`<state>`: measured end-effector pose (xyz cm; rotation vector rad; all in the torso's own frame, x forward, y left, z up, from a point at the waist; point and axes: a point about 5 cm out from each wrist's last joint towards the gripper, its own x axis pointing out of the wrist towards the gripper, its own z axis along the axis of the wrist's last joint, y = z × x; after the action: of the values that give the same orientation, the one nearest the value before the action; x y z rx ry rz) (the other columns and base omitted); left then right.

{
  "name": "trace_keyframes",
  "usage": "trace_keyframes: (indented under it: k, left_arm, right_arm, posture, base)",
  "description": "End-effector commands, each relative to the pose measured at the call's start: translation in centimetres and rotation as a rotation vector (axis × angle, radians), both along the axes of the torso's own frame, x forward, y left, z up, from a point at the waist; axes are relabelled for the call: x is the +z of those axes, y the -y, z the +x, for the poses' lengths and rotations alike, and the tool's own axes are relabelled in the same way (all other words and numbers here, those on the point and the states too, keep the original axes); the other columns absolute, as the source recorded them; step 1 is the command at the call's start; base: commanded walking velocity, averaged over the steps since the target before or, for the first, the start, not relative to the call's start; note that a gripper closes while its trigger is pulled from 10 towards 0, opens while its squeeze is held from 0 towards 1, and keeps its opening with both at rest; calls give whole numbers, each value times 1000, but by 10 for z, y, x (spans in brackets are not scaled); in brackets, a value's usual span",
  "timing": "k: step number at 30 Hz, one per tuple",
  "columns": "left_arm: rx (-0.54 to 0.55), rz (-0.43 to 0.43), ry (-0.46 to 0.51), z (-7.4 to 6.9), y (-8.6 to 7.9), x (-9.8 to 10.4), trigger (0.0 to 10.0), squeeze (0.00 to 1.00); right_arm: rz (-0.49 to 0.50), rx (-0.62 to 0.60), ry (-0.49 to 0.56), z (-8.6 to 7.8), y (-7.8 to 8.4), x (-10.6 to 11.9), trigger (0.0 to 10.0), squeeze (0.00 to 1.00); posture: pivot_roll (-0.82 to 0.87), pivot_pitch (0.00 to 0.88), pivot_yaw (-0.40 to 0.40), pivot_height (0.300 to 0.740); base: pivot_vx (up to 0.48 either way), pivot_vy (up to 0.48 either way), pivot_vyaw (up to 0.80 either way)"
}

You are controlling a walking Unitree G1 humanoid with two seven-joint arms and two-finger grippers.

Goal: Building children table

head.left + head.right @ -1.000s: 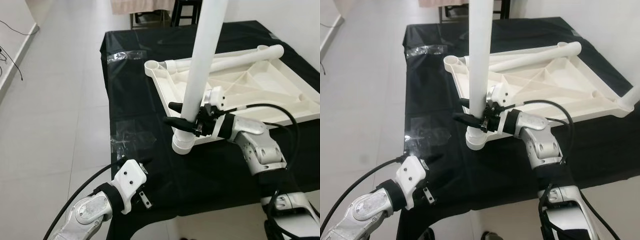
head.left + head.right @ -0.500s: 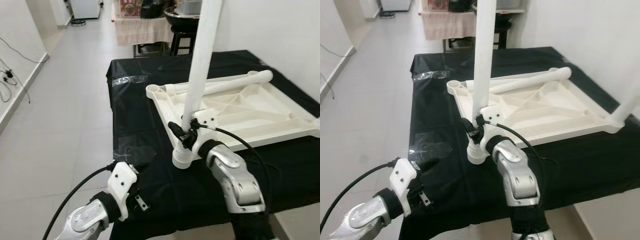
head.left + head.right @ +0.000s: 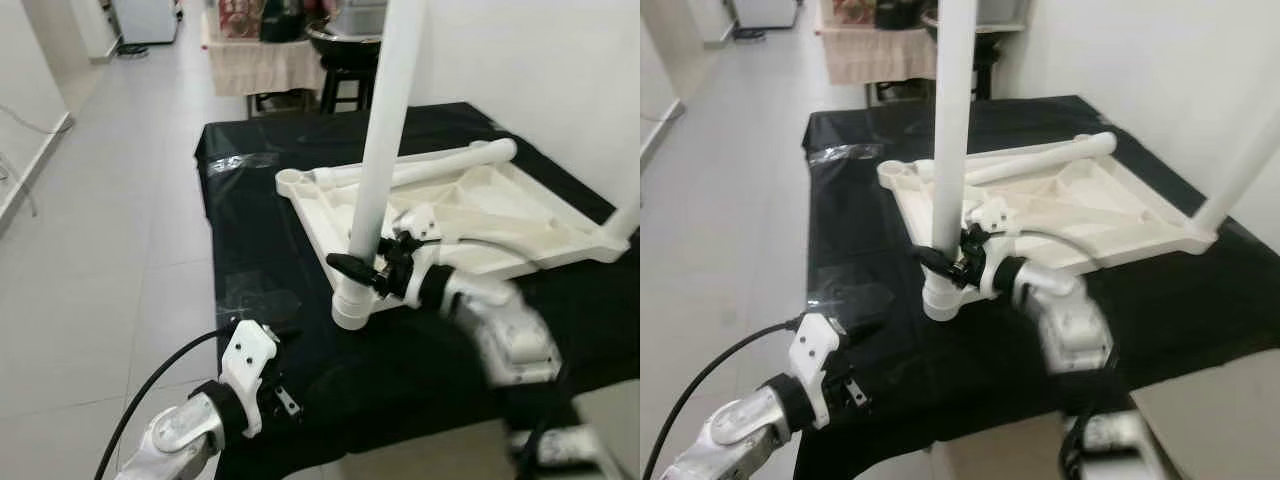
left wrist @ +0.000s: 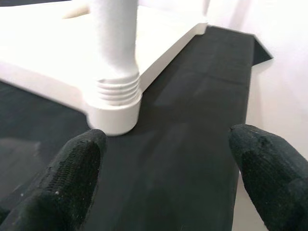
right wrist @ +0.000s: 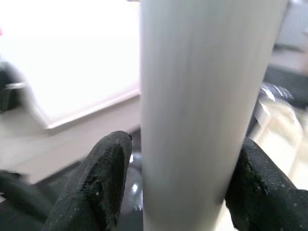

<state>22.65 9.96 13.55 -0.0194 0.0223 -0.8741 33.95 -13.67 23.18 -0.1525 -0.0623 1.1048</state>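
Over black cloth (image 3: 250, 250), I am clamping my right gripper (image 3: 372, 272) around the upright leg (image 3: 378, 170), seating it next; left gripper (image 4: 163, 159) open, idling.

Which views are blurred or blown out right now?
Eye views: right arm motion-smeared, table leg and left gripper fairly sharp. Right wrist view: leg close and soft, white tabletop overexposed. Left wrist view: fingertips fairly sharp, leg's threaded socket clear.

right gripper (image 3: 352, 268) low on the upright table leg (image 3: 377, 170), right forearm swung out rightward
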Motion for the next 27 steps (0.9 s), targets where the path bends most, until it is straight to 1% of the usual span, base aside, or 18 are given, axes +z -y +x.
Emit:
trace_keyframes:
  k: [1,2,3,4,5,6,8,11,16,17,18,20,21,23,24,25,26,27]
  left_arm:
    - [-8,-9,-33,0,1,-5,10000,0]
    - [-11,-11,-34,1,1,-5,10000,0]
    - [-13,-11,-35,2,2,-5,10000,0]
    - [-13,-11,-35,2,2,-5,10000,0]
    - [-15,-14,-37,3,2,-5,10000,0]
    - [-15,-15,-39,4,2,-5,10000,0]
    - [-18,-17,-41,5,2,-6,10000,0]
    - [-18,-17,-42,5,2,-6,10000,0]
    - [-25,-16,-46,7,2,-6,10000,0]
    - [-28,-16,-47,8,2,-6,10000,0]
    - [-28,-16,-47,8,2,-6,10000,0]
    - [-34,-19,-52,9,2,-6,10000,0]
    - [-34,-19,-52,9,2,-6,10000,0]
    - [-36,-22,-54,10,2,-6,10000,0]
    - [-36,-22,-54,10,2,-6,10000,0]
    - [-37,-23,-55,10,2,-6,10000,0]
    - [-37,-24,-55,10,2,-6,10000,0]
    - [-37,-24,-55,10,2,-6,10000,0]
  right_arm:
    - [-1,124,-16,-2,-10,-5,10000,0]
    - [-4,155,-18,1,-10,-3,10000,0]
    - [7,184,-33,5,-11,0,6980,0]
    - [7,184,-33,5,-11,0,6980,0]
    - [27,210,-48,9,-10,3,588,0]
    - [40,227,-62,12,-8,4,0,0]
    - [40,256,-74,14,-5,3,0,0]
    - [33,260,-76,15,-4,2,0,0]
    - [26,223,-75,15,6,-4,0,0]
    - [20,188,-68,16,10,-8,0,0]
    - [20,188,-68,16,10,-8,0,0]
    - [-14,84,-50,15,17,-16,0,0]
    - [-14,84,-50,15,17,-16,0,0]
    - [-26,-9,-45,14,20,-22,0,0]
    - [-26,-9,-45,14,20,-22,0,0]
    - [-26,-45,-47,13,21,-24,0,0]
    - [-23,-110,-68,11,19,-32,0,0]
    - [-23,-110,-68,11,19,-32,0,0]
  posture:
    - [-1,95,-57,740]
    - [-1,95,-57,740]
    - [7,92,-64,740]
    - [7,92,-64,740]
    - [11,90,-65,740]
    - [15,88,-68,740]
    - [17,87,-69,740]
    - [17,87,-69,740]
    - [4,87,-62,740]
    - [2,89,-58,740]
    - [2,89,-58,740]
    - [-10,96,-51,740]
    - [-10,96,-51,740]
    - [-16,99,-52,740]
    - [-16,99,-52,740]
    - [-16,99,-52,740]
    - [-17,99,-53,740]
    - [-17,99,-53,740]
  base:
    - [0,0,0]
    - [0,0,0]
    - [0,0,0]
    - [0,0,0]
    - [0,0,0]
    - [0,0,0]
    - [0,0,0]
    - [0,0,0]
    - [0,0,0]
    - [0,0,0]
    - [0,0,0]
    - [0,0,0]
    - [0,0,0]
    - [0,0,0]
    - [0,0,0]
    - [0,0,0]
    - [0,0,0]
    - [0,0,0]
